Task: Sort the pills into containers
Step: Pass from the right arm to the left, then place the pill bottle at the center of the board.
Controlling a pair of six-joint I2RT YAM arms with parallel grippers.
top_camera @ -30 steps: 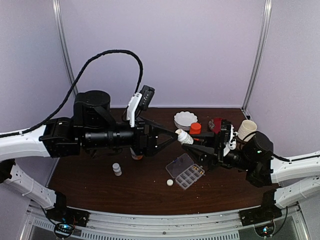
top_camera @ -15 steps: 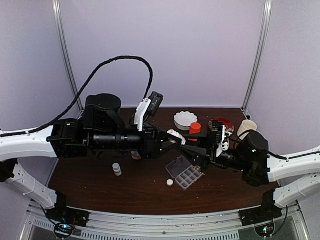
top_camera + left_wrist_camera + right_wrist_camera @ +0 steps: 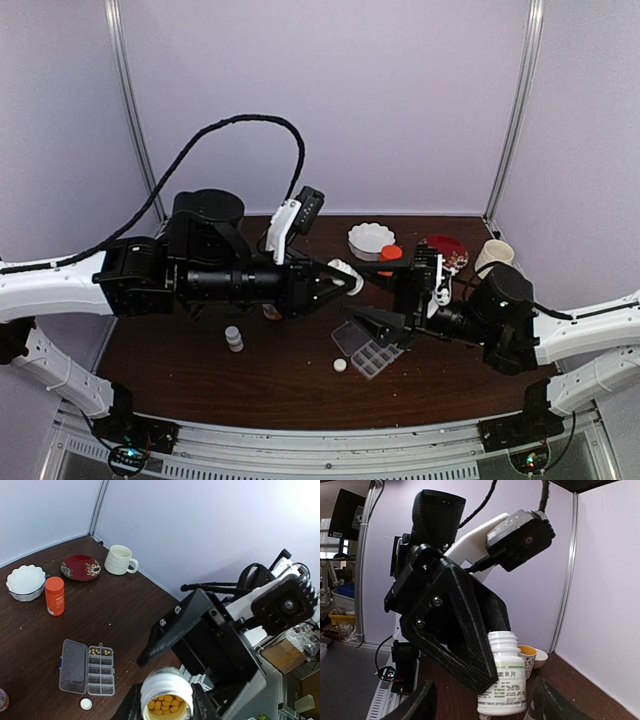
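Over the table (image 3: 280, 375) my left gripper (image 3: 341, 279) is clenched and my right gripper (image 3: 365, 295) hangs spread. The pill box (image 3: 350, 336) lies flat below, lid open — toward the near edge and a little right of the white bottle (image 3: 167, 677) my left holds upright, almost under the right gripper. The pills (image 3: 166, 704) sit in that bottle — mine to bring down and nearer, I judge

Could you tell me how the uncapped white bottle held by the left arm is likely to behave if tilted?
The white bottle has no cap and shows many yellow pills, so tilting would probably spill them. Its smooth round sides suggest rigid plastic that might slip or roll.
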